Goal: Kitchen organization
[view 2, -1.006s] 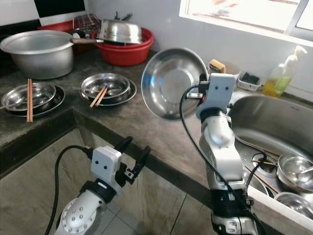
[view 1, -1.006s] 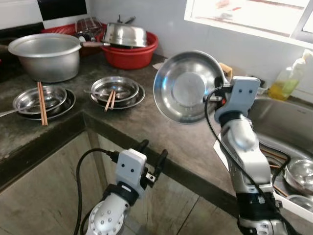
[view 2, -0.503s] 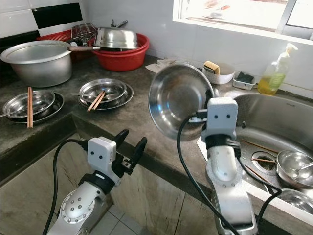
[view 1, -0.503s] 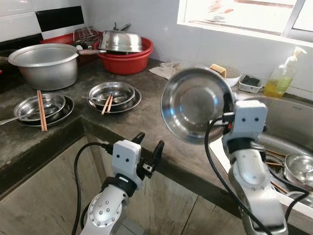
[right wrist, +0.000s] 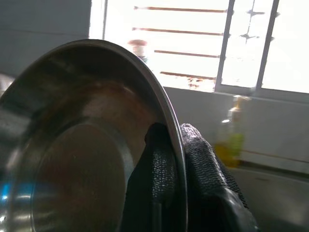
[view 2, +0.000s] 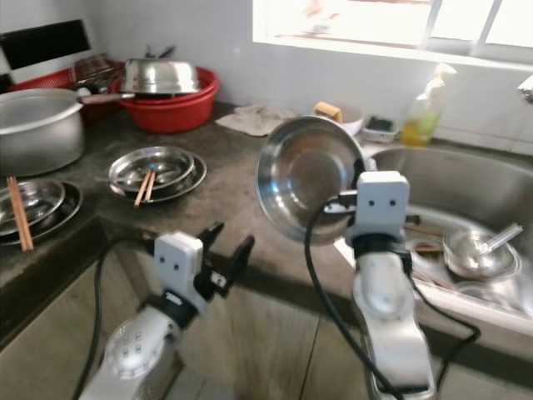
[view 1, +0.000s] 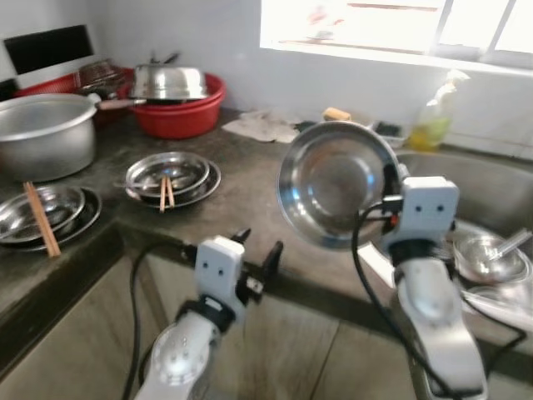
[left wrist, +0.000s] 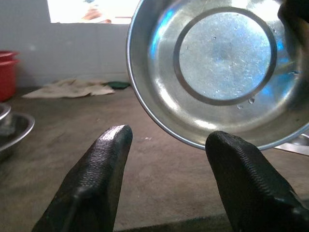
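**Right arm raised with steel bowl; left arm low at desk edge**

The right arm is bent upward, forearm reaching forward. Its right gripper point(right wrist: 176, 159) jaws are closed on the rim of the steel bowl point(view 1: 337, 183), which is held on edge above the desk point(view 1: 241, 187), beside the sink point(view 2: 466, 187). The left gripper point(view 1: 258, 254) is held low before the desk edge, jaws spread wide and holding nothing.

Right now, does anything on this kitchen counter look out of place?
A crumpled rag lies loose on the counter near the wall. Chopsticks rest across stacked steel plates, apparently used dishes left out.
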You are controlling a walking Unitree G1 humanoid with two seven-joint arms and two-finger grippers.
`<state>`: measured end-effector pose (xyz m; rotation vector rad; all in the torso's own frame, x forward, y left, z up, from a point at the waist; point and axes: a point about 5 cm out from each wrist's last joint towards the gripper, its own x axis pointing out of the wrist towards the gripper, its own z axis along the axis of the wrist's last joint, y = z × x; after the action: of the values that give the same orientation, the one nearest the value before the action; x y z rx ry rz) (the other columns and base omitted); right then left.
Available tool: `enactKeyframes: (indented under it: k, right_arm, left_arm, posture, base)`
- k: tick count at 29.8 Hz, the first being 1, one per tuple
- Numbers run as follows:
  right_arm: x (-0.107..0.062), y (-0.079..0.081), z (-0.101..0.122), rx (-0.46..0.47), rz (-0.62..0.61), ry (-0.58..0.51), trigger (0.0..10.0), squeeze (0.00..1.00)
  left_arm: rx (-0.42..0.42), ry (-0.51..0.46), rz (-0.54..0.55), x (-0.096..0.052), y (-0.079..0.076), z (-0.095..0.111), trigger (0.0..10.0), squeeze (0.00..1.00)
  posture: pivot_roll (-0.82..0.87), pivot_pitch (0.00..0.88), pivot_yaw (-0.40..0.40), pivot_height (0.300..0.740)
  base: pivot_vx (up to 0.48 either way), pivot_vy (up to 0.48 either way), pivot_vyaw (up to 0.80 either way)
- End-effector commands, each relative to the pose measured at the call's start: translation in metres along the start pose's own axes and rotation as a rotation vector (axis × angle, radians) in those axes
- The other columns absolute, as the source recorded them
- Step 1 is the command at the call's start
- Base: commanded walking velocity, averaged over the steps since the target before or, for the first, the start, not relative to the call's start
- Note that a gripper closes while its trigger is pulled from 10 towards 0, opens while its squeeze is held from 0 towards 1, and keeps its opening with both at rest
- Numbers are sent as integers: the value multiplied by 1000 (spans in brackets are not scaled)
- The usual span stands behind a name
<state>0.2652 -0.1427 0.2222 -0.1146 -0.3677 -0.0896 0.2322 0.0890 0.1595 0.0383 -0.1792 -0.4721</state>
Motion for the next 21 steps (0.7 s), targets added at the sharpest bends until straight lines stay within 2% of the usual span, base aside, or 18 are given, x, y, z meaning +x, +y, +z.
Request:
enactKeyframes:
  k: [1,3,9,14,16,17,21]
  right_arm:
    - [3,-7,11,-10,-30,-46,0,0]
    - [4,-8,12,-11,-32,-49,0,0]
    - [5,-7,14,-12,-33,-53,0,0]
    - [7,-8,15,-17,-38,-59,0,0]
    - [9,-7,14,-27,-36,-55,8235,0]
    - [10,-7,14,-26,-34,-53,10000,0]
    - [12,-6,14,-26,-30,-48,10000,0]
  left_arm:
    - [12,-13,-20,3,-5,3,10000,0]
    - [16,-14,-35,3,-6,2,10000,0]
    - [31,-2,-10,4,-2,1,10000,0]
    - [26,4,1,4,-1,0,10000,0]
    - [47,-2,-1,4,-1,1,10000,0]
    - [47,-4,-3,4,-1,1,10000,0]
    - [58,-10,4,4,-1,1,10000,0]
  posture:
    - [26,0,-33,740]
    - [26,0,-33,740]
    - [27,0,-35,740]
    - [30,0,-38,740]
    - [32,0,-40,740]
    - [32,0,-40,740]
    - [32,0,-41,740]
  base:
    - [0,0,-800]
    - [0,0,-800]
    - [0,-367,-800]
    - [0,0,-658]
    - [0,0,0]
    - [0,0,0]
    - [70,-187,0]
